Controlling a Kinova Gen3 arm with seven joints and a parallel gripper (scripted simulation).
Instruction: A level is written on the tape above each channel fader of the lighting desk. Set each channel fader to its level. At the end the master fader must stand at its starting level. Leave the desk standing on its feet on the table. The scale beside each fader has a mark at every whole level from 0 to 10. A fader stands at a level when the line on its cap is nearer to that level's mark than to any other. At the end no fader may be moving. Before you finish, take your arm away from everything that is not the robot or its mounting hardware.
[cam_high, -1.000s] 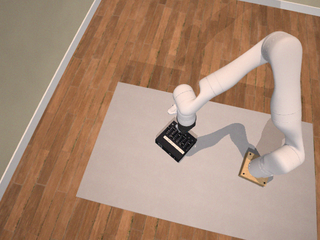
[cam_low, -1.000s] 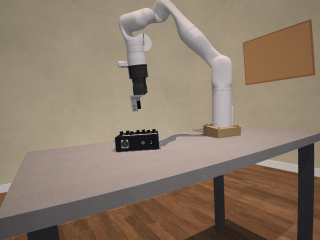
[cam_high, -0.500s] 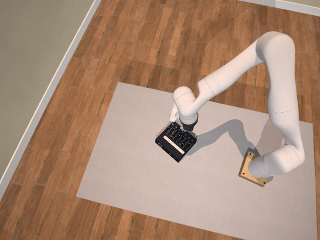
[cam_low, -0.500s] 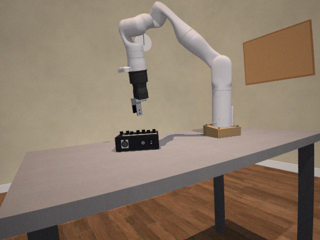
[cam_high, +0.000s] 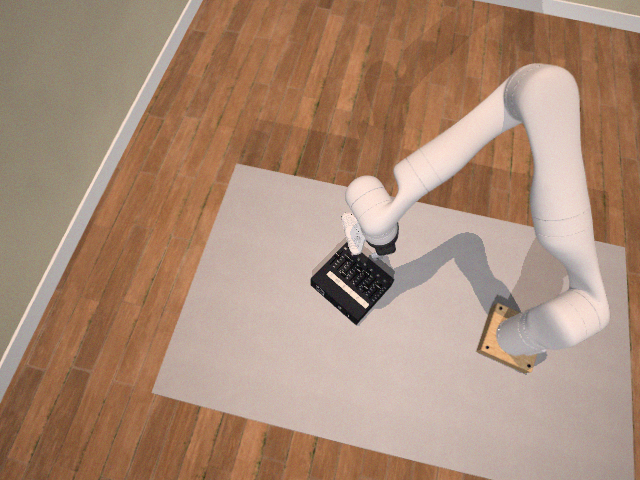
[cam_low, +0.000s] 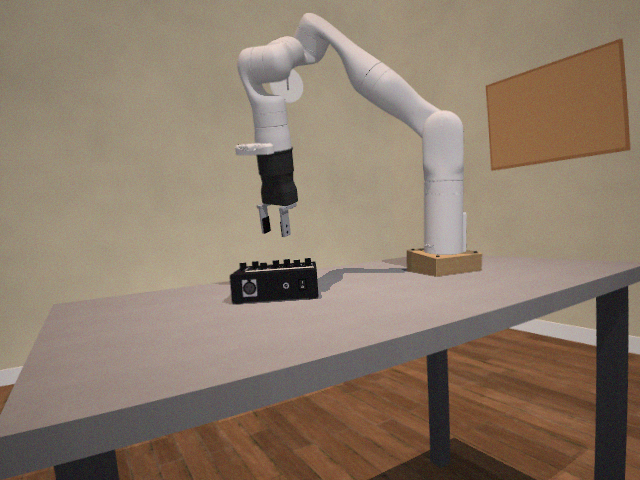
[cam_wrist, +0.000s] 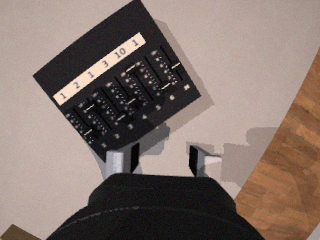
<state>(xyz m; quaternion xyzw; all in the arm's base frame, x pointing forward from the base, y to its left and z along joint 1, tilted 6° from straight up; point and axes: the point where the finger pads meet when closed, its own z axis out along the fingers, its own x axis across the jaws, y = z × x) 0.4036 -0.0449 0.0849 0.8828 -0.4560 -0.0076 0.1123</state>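
The black lighting desk stands on its feet on the grey table; it also shows in the exterior view and the wrist view. A pale tape strip across its top carries written levels, reading about 1, 2, 1, 3, 10, 1. Several faders with small caps run in a row below the tape. My gripper is open and empty, hanging well above the desk's near edge; its fingers show in the wrist view.
The arm's wooden base block sits at the table's right side. The table edge and wooden floor show to the right in the wrist view. A brown board hangs on the wall.
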